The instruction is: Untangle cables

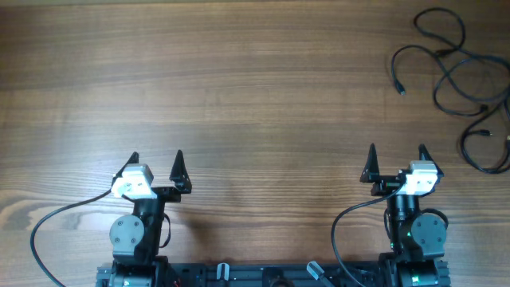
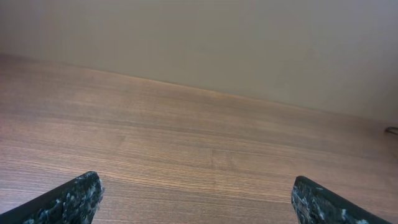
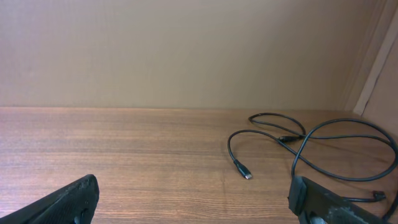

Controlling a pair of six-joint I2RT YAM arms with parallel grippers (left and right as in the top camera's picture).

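The cables [image 1: 462, 76] are thin black cords lying in loose crossed loops at the far right of the wooden table, with one plug end [image 1: 401, 90] pointing toward the front. They also show in the right wrist view [image 3: 311, 146], ahead and to the right of the fingers. My right gripper [image 1: 396, 165] is open and empty near the front edge, well short of the cables. My left gripper [image 1: 156, 166] is open and empty at the front left, far from them. In the left wrist view only a tip of cable [image 2: 392, 130] shows at the right edge.
Thicker black wires [image 1: 48, 227] run from both arms at the front. The table's right edge lies just beyond the cables. A plain beige wall [image 3: 186, 50] stands behind the table.
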